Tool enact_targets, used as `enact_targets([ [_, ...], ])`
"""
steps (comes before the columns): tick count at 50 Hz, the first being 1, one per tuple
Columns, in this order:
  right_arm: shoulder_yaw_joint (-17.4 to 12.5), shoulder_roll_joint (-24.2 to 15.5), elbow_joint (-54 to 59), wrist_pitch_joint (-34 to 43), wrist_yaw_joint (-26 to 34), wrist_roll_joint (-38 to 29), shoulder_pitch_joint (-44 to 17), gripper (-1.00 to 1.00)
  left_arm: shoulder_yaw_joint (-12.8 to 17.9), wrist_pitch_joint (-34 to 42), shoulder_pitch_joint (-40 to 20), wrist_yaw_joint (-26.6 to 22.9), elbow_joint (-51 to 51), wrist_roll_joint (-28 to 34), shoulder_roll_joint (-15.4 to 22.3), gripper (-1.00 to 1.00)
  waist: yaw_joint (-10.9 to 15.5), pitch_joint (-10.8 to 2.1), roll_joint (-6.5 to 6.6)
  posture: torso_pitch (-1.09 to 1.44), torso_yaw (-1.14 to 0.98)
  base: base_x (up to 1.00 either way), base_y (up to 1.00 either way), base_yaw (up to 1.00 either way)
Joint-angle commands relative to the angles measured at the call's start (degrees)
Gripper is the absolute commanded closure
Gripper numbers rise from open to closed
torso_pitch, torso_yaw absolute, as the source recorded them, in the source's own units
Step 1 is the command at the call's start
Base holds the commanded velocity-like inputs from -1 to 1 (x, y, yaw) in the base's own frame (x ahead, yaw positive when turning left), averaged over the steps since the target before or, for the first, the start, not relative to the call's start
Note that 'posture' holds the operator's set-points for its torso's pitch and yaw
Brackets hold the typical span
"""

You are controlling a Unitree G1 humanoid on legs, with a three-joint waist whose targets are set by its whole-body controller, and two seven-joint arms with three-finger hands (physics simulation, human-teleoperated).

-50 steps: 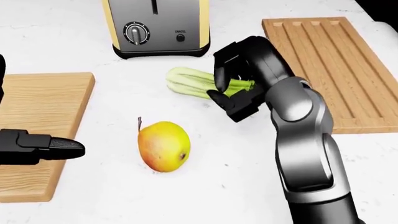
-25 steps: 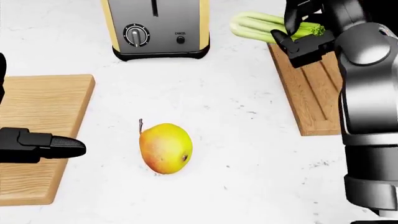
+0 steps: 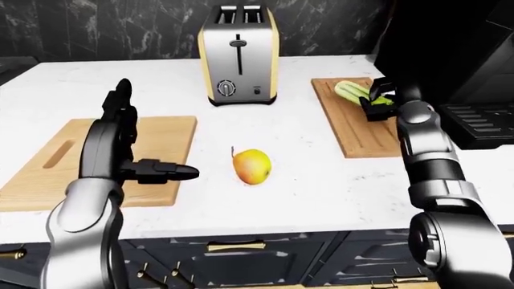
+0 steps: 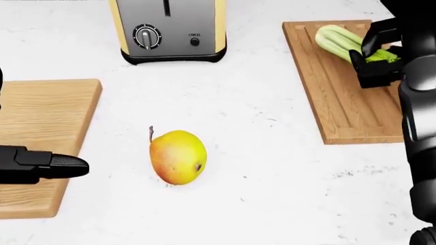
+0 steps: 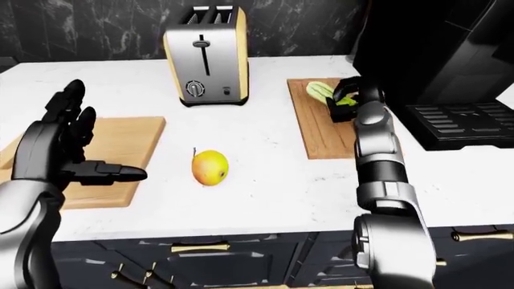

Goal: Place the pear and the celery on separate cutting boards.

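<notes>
A yellow-red pear (image 4: 177, 156) lies on the white counter between two wooden cutting boards. My right hand (image 4: 373, 53) is shut on a pale green celery stalk (image 4: 338, 41) and holds it low over the grooved right board (image 4: 344, 109), near its top end. I cannot tell whether the celery touches the board. My left hand (image 4: 58, 166) is open and empty, fingers pointing right, over the right edge of the plain left board (image 4: 41, 109), a short way left of the pear.
A steel and yellow toaster (image 3: 238, 55) stands at the top middle of the counter. A dark appliance (image 5: 438, 57) stands right of the right board. The counter edge and dark drawers (image 3: 241, 256) show below in the left-eye view.
My right hand carried the celery up off the counter and rightward, then lowered it over the right board. The view shifted slightly. The pear and my left hand stayed put.
</notes>
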Motion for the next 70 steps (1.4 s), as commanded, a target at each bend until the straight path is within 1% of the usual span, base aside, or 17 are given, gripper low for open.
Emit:
enact_targets([
  [1,-0.7,-1.4,-1.4,-3.6,-2.3,0.8,-2.1,1.0,0.7,-2.0,-0.9,0.5,-1.3,0.2,0.6,-1.0,0.0,-1.57,-0.19,0.0,0.0,0.0,0.0,0.0],
  [8,-0.4,-1.9,-0.2,-4.3,-2.8,1.9,-1.8,1.0,0.6,-2.1,-0.9,0.6,-1.2,0.3,0.8,-1.0,0.1,-1.75,-0.45,0.0,0.0,0.0,0.0,0.0],
  [9,-0.4,-1.7,-0.8,-4.5,-2.9,2.0,-1.1,0.88,0.5,-2.0,-0.9,0.5,-1.3,0.3,0.7,-1.0,0.1,-1.76,-0.5,0.0,0.0,0.0,0.0,0.0],
  [12,-0.5,-1.8,-1.6,-3.6,-2.7,2.1,-1.3,0.27,0.5,-2.1,-0.8,0.5,-1.4,0.4,0.8,-1.0,0.2,-1.71,-0.59,0.0,0.0,0.0,0.0,0.0],
  [13,-0.4,-1.7,-1.5,-3.7,-2.6,2.1,-1.4,-0.25,0.4,-2.2,-0.8,0.6,-1.3,0.4,0.7,-1.0,0.2,-1.71,-0.6,0.0,0.0,0.0,0.0,0.0],
  [14,-0.3,-1.7,-1.8,-4.0,-2.7,2.1,-0.9,-0.54,0.5,-2.3,-0.8,0.6,-1.3,0.3,0.5,-1.0,0.2,-1.71,-0.61,0.0,0.0,0.0,0.0,0.0],
  [15,-0.3,-1.6,-2.2,-3.9,-2.6,2.1,-0.6,-0.6,0.4,-2.3,-0.6,0.6,-1.3,0.4,0.6,-1.0,0.2,-1.71,-0.62,0.0,0.0,0.0,0.0,0.0],
  [16,-0.4,-1.9,-2.7,-3.3,-2.2,2.1,-0.9,-0.89,0.5,-2.2,-0.5,0.5,-1.5,0.3,0.5,-1.0,0.2,-1.71,-0.63,0.0,0.0,0.0,0.0,0.0],
  [17,-0.4,-1.9,-2.7,-3.4,-2.3,2.0,-0.9,-1.0,0.6,-2.1,-0.4,0.5,-1.6,0.3,0.5,-1.0,0.2,-1.72,-0.65,0.0,0.0,0.0,0.0,0.0],
  [29,-0.6,-1.8,-8.8,-0.7,-0.5,1.9,0.9,-1.0,0.6,-2.2,0.0,0.4,-2.0,0.6,0.3,-1.0,0.3,-1.75,-0.78,0.0,0.0,0.0,0.0,0.0],
  [33,-0.4,-0.8,-20.9,4.5,3.6,1.4,3.4,-1.0,0.5,-2.3,0.3,0.2,-1.9,0.7,0.3,-1.0,0.4,-1.68,-0.79,0.0,0.0,0.0,0.0,0.0],
  [34,0.8,-0.9,-25.3,4.1,6.4,0.2,4.8,-1.0,0.7,-2.4,0.2,0.3,-1.7,0.7,0.3,-1.0,0.4,-1.64,-0.77,0.0,0.0,0.0,0.0,0.0],
  [39,0.7,1.3,-40.9,12.8,16.0,0.2,4.1,-1.0,0.7,-3.4,0.5,0.3,-0.8,0.8,0.1,-1.0,0.4,-1.46,-0.58,0.0,0.0,0.0,0.0,0.0],
  [44,1.2,3.0,-49.8,16.6,20.3,-0.2,4.6,-1.0,1.3,-5.3,1.2,0.2,-0.1,0.7,0.2,-1.0,0.3,-1.22,-0.48,0.0,0.0,0.0,0.0,0.0],
  [47,1.1,5.8,-57.7,23.7,22.5,2.1,4.1,-1.0,3.5,-5.3,0.1,0.6,-0.7,-1.8,-0.3,-1.0,0.2,-1.34,-0.52,0.0,0.0,0.0,0.0,0.0],
  [54,5.0,11.1,-65.3,27.7,24.7,3.3,7.2,-1.0,5.3,-5.0,0.8,1.6,-1.4,-3.8,2.5,-1.0,0.0,-1.16,0.05,0.0,0.0,0.0,0.0,0.0],
  [70,13.5,22.2,-75.7,32.1,31.4,-5.1,14.4,-1.0,9.1,-3.6,2.9,1.3,-4.9,-5.6,3.8,-1.0,-0.5,-1.2,1.46,0.0,0.0,0.0,0.0,0.0],
])
